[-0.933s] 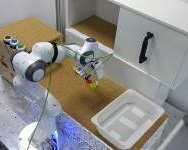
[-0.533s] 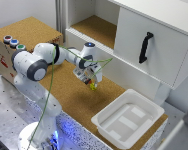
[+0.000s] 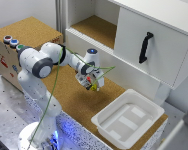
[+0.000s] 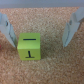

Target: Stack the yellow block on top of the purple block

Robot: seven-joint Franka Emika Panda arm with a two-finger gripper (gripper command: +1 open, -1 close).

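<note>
The yellow block (image 4: 29,46) is a small yellow-green cube with black marks, resting on the cork surface. In the wrist view it sits between my two fingers (image 4: 6,30), nearer one of them, with a gap on each side. My gripper (image 4: 38,46) is open and still above it. In the exterior view the gripper (image 3: 92,84) hangs over the cork board, with a speck of yellow (image 3: 94,88) at its tips. A sliver of red (image 4: 1,47) shows at the edge of the wrist view. The purple block is not in view.
A white tray (image 3: 126,120) lies on the cork toward the exterior view's right. A white cabinet door with a black handle (image 3: 145,47) and an open shelf (image 3: 94,27) stand behind. A wooden box (image 3: 24,35) with small round items stands at the exterior view's left.
The gripper has moved slightly down toward the cork surface; its fingers stay open.
</note>
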